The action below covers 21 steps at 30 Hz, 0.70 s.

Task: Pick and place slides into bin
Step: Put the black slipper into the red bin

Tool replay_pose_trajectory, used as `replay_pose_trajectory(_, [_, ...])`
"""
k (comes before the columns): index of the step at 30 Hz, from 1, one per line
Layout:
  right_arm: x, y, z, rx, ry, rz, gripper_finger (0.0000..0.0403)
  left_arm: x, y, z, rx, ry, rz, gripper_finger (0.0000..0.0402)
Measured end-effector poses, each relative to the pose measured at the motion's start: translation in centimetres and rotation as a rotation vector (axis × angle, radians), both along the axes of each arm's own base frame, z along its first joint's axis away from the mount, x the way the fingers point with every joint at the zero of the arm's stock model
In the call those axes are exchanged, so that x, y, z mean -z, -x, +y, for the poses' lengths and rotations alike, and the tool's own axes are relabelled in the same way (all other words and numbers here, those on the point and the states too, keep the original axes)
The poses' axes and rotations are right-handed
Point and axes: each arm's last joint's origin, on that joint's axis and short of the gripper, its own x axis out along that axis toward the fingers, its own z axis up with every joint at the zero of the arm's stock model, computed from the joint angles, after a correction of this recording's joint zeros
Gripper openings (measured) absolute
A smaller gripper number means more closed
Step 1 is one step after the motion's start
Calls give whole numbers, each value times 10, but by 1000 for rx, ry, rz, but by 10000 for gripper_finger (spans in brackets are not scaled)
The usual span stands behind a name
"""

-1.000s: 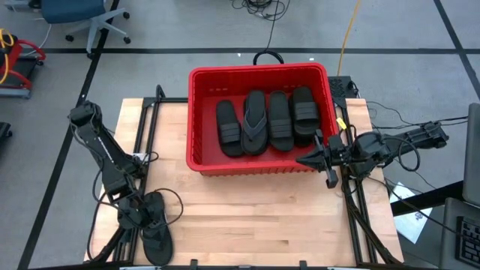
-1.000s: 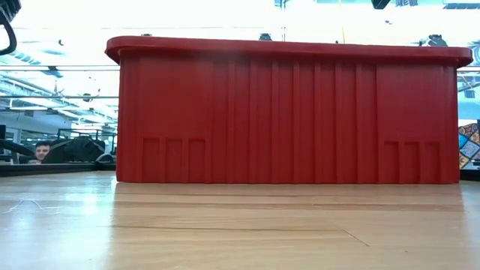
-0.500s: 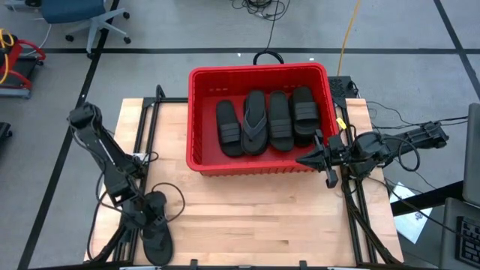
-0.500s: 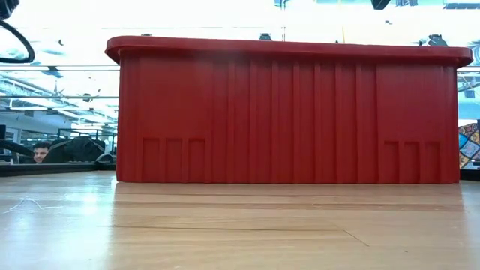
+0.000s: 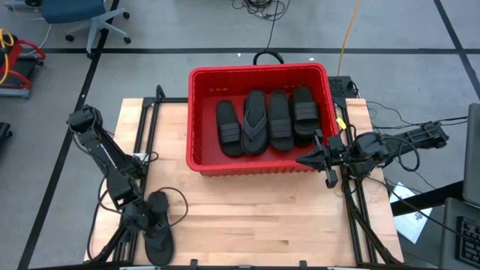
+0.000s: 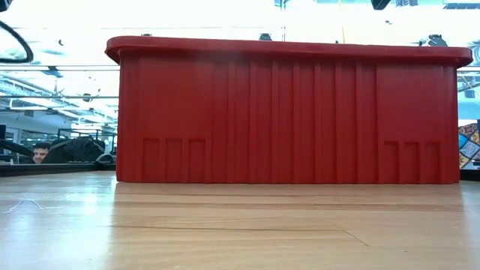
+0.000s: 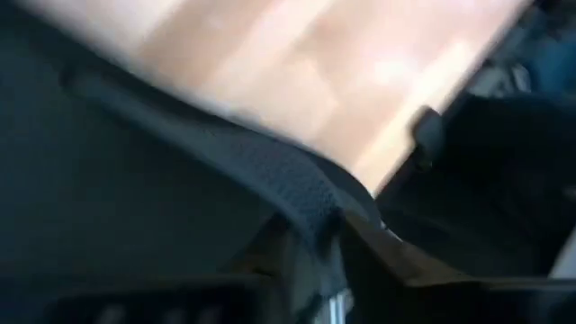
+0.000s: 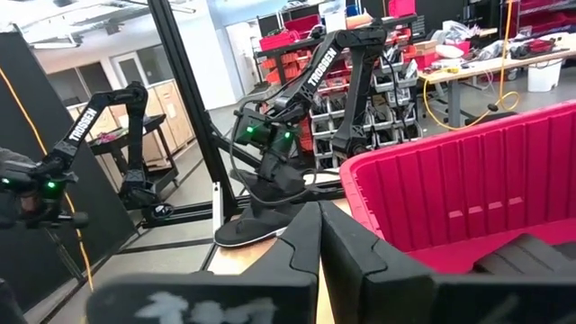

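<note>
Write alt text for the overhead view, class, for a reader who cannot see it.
A red bin at the table's far edge holds four black slides side by side. The left hand is down on another slide at the near left corner; the right hand waits, shut, by the bin's right end.

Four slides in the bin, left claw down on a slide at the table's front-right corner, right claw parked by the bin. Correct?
Not quite: the corner is wrong. The high view shows the left claw down on a slide at the table's front-left corner, not front-right. The rest stands: four slides lie in the bin, and the right claw is parked by the bin's right side.
</note>
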Motion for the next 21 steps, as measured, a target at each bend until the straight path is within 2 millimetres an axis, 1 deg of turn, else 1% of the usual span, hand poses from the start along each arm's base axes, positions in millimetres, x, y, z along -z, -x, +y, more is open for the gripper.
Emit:
replay_pose_trajectory(2, [0, 0, 0, 0, 12, -3, 0, -3, -2, -2, 48, 13, -46, 36])
replay_pose_trajectory(3, [0, 0, 0, 0, 12, -5, 0, -4, -3, -2, 68, 20, -72, 19])
replay_pose_trajectory(4, [0, 0, 0, 0, 12, -6, 0, -5, -4, -3, 82, 26, -95, 11])
replay_pose_trajectory(8, [0, 0, 0, 1, 8, -5, 0, -11, -11, -6, 146, 45, -208, 9])
replay_pose_trajectory(12, [0, 0, 0, 1, 7, -4, 0, -24, -23, -11, 189, 106, -419, 4])
replay_pose_trajectory(14, [0, 0, 0, 2, 7, -5, 0, -38, -31, -14, 206, 124, -553, 3])
replay_pose_trajectory(17, [0, 0, 0, 2, 0, -4, 0, -69, -45, -18, 244, 135, -748, 2])
replay_pose_trajectory(19, [0, 0, 0, 2, -11, -2, 0, -90, -54, -18, 297, 134, -826, 2])
replay_pose_trajectory(21, [0, 0, 0, 2, -12, -2, 0, -111, -65, -14, 351, 131, -858, 2])
